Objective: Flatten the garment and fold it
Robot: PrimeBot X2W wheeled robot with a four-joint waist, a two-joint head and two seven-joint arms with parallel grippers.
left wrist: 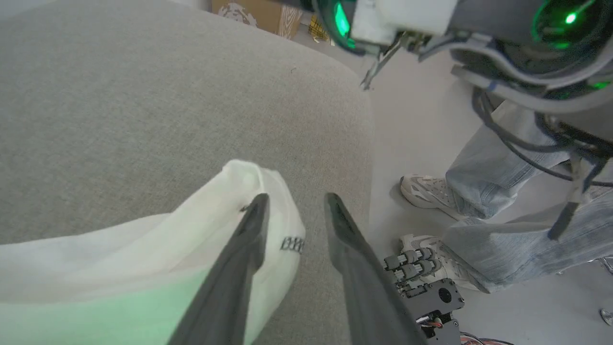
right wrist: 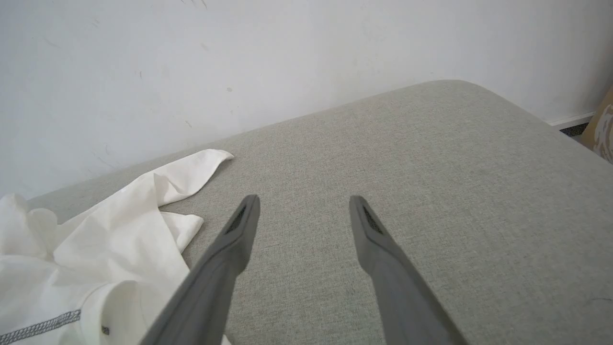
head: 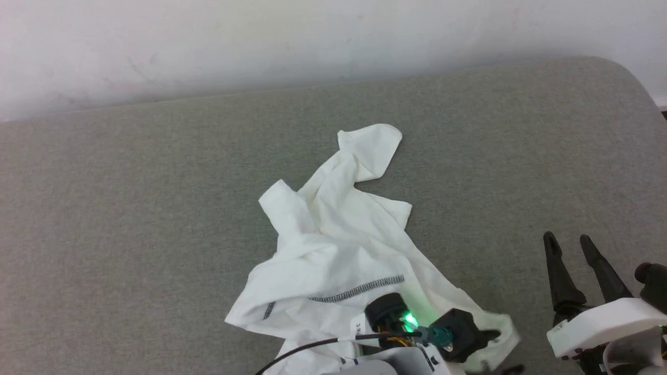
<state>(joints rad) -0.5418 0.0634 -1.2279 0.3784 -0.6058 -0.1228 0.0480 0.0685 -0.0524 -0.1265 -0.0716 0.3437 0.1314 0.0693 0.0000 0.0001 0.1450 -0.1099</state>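
Fingers [left wrist: 239, 254] of the left gripper [left wrist: 297, 199], long, dark and tapered, stand apart with nothing clamped. One lies over a corner of the white thin-fabric long-sleeved garment [head: 333, 245], the other over bare cloth just beside it. The garment lies crumpled near the middle of the grey woven-fabric bench [head: 130, 208], one sleeve reaching toward the wall and a dark grey stitched seam crossing its lower part. To the right, well apart from the garment, the right gripper [head: 568, 238] hangs over bare bench, its fingers [right wrist: 383, 258] spread wide and empty. The bench has rounded corners and meets a scuffed white wall [head: 208, 41]. Beyond its edge, in the left wrist view, a person's pale trainers [left wrist: 424, 191] and light blue jeans [left wrist: 488, 158] stand on a pale floor [left wrist: 421, 129], with a brown cardboard box [left wrist: 261, 14] farther off.
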